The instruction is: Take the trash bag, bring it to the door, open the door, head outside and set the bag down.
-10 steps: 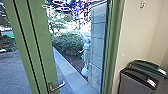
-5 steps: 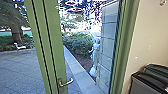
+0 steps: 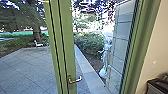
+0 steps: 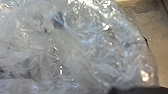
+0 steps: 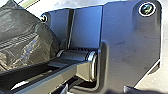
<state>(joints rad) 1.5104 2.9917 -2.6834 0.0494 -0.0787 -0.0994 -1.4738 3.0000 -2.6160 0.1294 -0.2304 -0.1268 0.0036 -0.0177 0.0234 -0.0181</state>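
See the crumpled trash bag (image 4: 82,47) close to the left wrist — can't tell the state of either gripper. Face a green door (image 3: 67,45) with a handle (image 3: 76,80), bin (image 3: 158,86) at near right.

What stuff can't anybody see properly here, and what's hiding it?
- What's inside the crumpled clear plastic, left wrist view: shiny folds hide it.
- The rest of the dark bag, right wrist view: the picture's edge cuts it off.
- What the little white thing beyond the door is, head view: too small.
- The bottom of the bin, head view: cut off by the lower edge.
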